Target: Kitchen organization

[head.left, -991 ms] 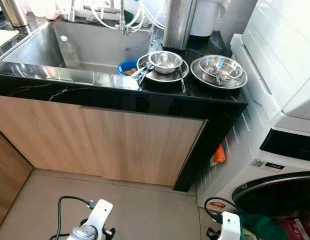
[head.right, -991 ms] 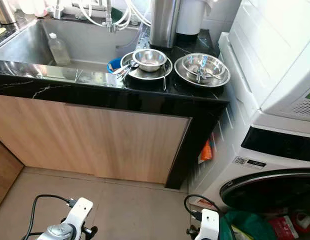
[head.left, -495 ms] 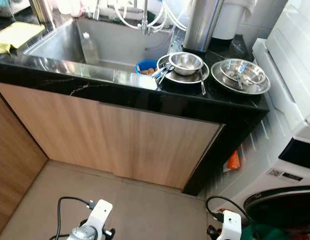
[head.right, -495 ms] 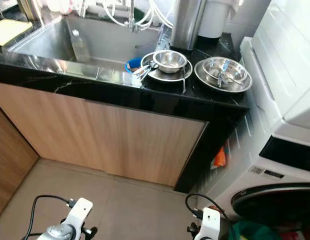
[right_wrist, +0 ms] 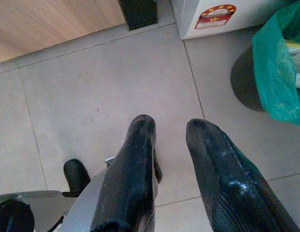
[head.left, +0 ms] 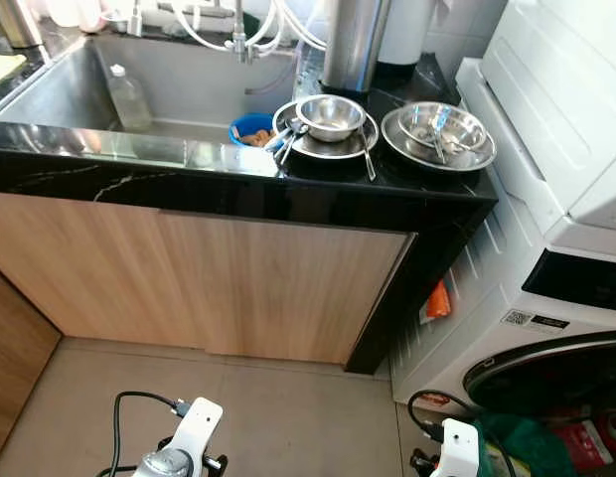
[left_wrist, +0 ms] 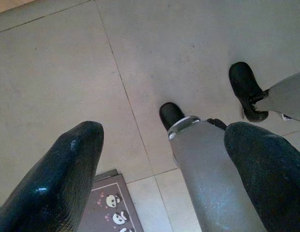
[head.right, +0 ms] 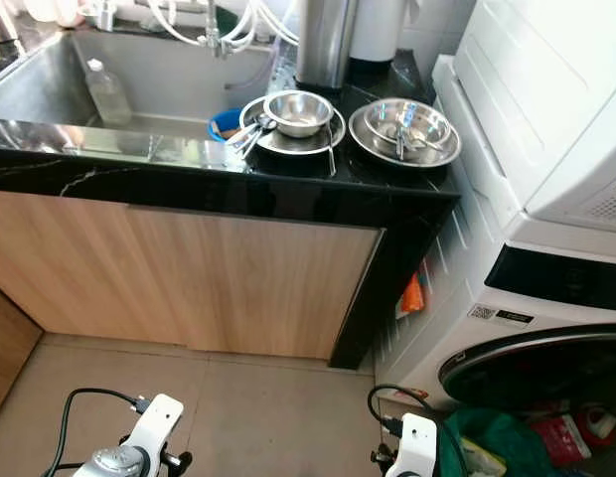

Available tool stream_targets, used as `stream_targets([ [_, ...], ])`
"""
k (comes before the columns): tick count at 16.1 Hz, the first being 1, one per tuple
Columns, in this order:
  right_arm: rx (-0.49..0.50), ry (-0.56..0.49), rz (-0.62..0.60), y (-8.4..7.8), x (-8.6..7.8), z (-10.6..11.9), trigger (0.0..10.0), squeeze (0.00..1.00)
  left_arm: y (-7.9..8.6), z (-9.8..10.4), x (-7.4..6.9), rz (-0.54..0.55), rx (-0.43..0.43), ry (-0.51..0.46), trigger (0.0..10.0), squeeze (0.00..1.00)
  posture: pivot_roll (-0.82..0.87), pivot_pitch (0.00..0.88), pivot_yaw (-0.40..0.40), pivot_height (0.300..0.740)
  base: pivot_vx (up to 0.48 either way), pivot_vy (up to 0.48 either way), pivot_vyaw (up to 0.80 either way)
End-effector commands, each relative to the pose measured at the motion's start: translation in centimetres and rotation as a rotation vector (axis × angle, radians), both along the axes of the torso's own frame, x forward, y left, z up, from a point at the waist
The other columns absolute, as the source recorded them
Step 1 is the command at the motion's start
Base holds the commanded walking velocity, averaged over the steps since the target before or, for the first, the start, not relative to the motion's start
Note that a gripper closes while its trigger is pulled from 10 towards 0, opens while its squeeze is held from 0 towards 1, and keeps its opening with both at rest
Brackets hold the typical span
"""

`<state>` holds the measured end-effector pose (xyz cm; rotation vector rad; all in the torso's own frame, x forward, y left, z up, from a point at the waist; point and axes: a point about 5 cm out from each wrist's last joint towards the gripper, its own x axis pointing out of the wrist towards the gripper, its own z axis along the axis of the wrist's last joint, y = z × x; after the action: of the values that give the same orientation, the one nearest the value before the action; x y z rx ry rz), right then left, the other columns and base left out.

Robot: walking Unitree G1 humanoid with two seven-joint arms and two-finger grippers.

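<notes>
On the black countertop (head.left: pixel 318 184) right of the sink, a steel bowl (head.left: pixel 330 114) sits on a steel plate with spoons beside it. A second steel plate (head.left: pixel 437 137), holding a bowl and cutlery, lies further right. A blue bowl (head.left: pixel 251 129) and a clear bottle (head.left: pixel 127 96) are in the steel sink (head.left: pixel 50 94). Both arms hang low, far below the counter. My left gripper (left_wrist: pixel 164 135) points at the tiled floor with its fingers wide apart and empty. My right gripper (right_wrist: pixel 172 125) is open with a narrow gap, also over the floor.
A tall steel canister (head.left: pixel 353 40) stands behind the plates. Wooden cabinet doors (head.left: pixel 219 278) front the counter. A white washing machine (head.left: pixel 546 298) stands to the right, with a green bag (head.right: pixel 497 442) at its foot. My own feet (left_wrist: pixel 172 115) are on the tiles.
The whole picture has swung right and back left as the camera moved. The dishes and both hanging arms look the same as before.
</notes>
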<state>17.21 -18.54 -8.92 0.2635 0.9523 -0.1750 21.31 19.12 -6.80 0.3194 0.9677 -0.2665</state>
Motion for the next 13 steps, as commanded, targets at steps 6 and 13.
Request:
stream_targets([
  [6, 0.005, -0.021, -0.046, -0.30, -0.09, 0.04, 10.0, 0.00, 0.00, -0.12, -0.18, -0.006, 0.009, 0.013, 10.0, 0.00, 0.22, 0.129, -0.093, 0.736, 0.000, 0.000, -0.11],
  [13, 0.004, -0.009, -0.029, -0.26, -0.11, 0.00, 10.0, 0.00, 0.01, -0.09, -0.14, -0.007, 0.010, 0.011, 10.0, 0.00, 0.23, 0.132, -0.094, 0.736, 0.000, 0.000, -0.52],
])
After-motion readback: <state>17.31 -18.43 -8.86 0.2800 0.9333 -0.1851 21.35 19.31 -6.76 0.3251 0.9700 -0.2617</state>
